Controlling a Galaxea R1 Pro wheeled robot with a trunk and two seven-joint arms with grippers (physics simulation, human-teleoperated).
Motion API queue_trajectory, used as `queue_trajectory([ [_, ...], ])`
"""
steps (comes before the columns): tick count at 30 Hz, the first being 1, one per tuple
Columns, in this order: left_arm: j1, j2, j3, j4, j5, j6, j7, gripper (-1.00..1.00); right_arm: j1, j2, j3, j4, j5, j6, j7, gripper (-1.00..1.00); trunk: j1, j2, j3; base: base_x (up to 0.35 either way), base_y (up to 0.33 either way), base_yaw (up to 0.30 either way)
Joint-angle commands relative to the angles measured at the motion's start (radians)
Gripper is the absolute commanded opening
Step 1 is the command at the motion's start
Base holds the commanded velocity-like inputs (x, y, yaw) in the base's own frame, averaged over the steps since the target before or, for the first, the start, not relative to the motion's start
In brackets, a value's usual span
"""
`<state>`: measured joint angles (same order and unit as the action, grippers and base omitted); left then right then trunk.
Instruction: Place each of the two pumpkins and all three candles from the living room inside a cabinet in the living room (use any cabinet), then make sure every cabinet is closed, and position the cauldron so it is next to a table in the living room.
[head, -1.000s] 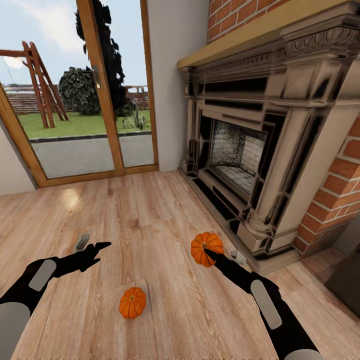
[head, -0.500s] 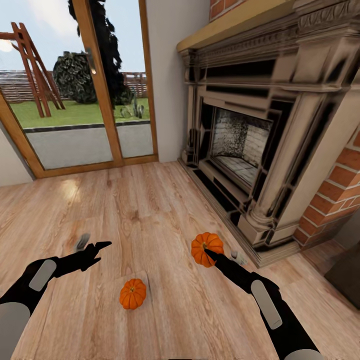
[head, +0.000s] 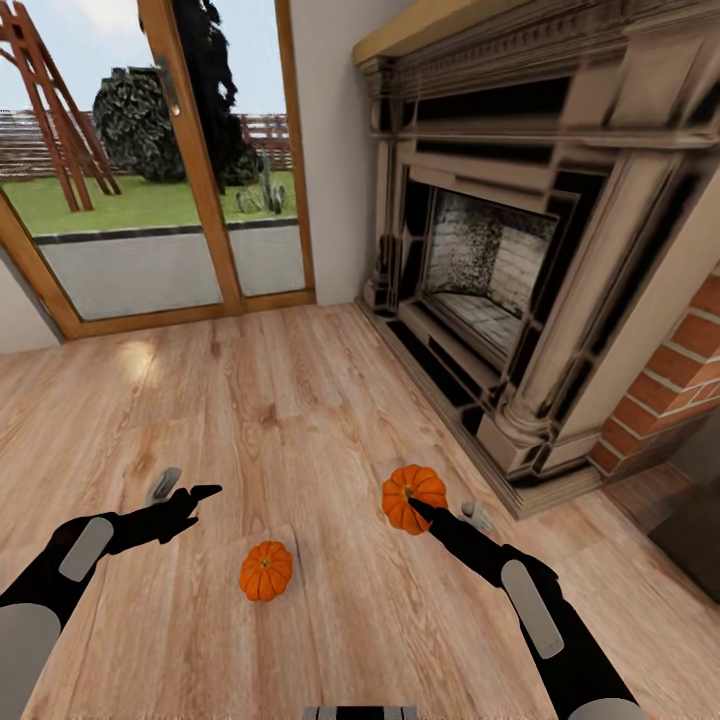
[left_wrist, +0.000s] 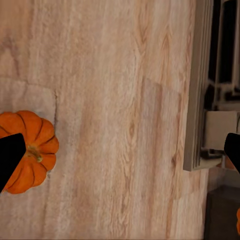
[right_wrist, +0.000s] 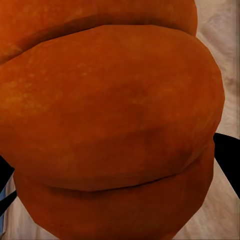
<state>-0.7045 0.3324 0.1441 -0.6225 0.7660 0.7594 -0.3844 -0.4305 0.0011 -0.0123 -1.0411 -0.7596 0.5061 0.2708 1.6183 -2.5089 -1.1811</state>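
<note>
A: What did the right gripper (head: 418, 507) have?

B: It was clamped on a bright-orange ribbed pumpkin with a short dark stem (head: 413, 497), held off the pale wooden plank floor (head: 300, 420), not far from the stone fireplace surround (head: 520, 300).

A: And the left gripper (head: 186, 493)?

B: Its fingers were spread wide with nothing between them. The second small orange pumpkin (head: 265, 570) sat on the floor between the two arms, nearer the left one.

A: How should the step in hand be done well?

B: My judgement: bring the empty gripper straight down over that floor pumpkin, fingers either side of its ribbed body, and close gently so it doesn't roll. Keep the right grip steady meanwhile; a round thing slips easily.

A: Did the wrist cameras add anything?

B: The left wrist view showed the floor pumpkin (left_wrist: 27, 152) from above, beside one dark fingertip, so the alignment was off to one side; the head view hid that. The right wrist view confirmed a close hold: orange skin (right_wrist: 110, 120) pressed right up to the lens.
</note>
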Motion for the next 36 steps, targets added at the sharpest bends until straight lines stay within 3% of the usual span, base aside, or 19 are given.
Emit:
queue_trajectory([
  [1, -0.001, 0.0, 0.004, 0.0, 0.0, 0.007, -0.001, 1.0, -0.001, 0.0, -0.001, -0.001, -0.009, 0.006, 0.001, -1.0, 0.0, -0.001, -0.005, 0.0, 0.0, 0.0],
  [7, -0.001, 0.02, 0.005, 0.0, 0.002, 0.01, -0.001, 1.0, -0.001, 0.0, -0.001, 0.0, -0.008, 0.006, 0.001, -1.0, 0.003, -0.002, -0.028, 0.0, 0.0, 0.0],
  [24, -0.001, 0.024, 0.005, -0.001, 0.004, 0.013, -0.008, 1.0, -0.001, 0.0, -0.001, 0.001, -0.007, 0.006, 0.001, -1.0, 0.011, -0.006, -0.094, 0.0, 0.0, 0.0],
  [26, -0.001, 0.051, 0.006, 0.002, 0.008, 0.018, -0.105, 1.0, -0.001, 0.0, -0.001, 0.003, -0.008, 0.006, 0.002, -1.0, 0.011, -0.006, -0.101, 0.0, 0.0, 0.0],
  [30, -0.001, 0.072, 0.007, 0.008, 0.007, 0.023, -0.221, 1.0, -0.001, 0.0, 0.0, 0.003, -0.011, 0.006, 0.01, -1.0, 0.013, -0.007, -0.117, 0.0, 0.0, 0.0],
  [36, 0.0, 0.08, 0.008, 0.009, 0.007, 0.019, -0.298, 1.0, -0.001, 0.0, 0.0, 0.002, -0.012, 0.006, 0.015, -1.0, 0.016, -0.009, -0.14, 0.0, 0.0, 0.0],
])
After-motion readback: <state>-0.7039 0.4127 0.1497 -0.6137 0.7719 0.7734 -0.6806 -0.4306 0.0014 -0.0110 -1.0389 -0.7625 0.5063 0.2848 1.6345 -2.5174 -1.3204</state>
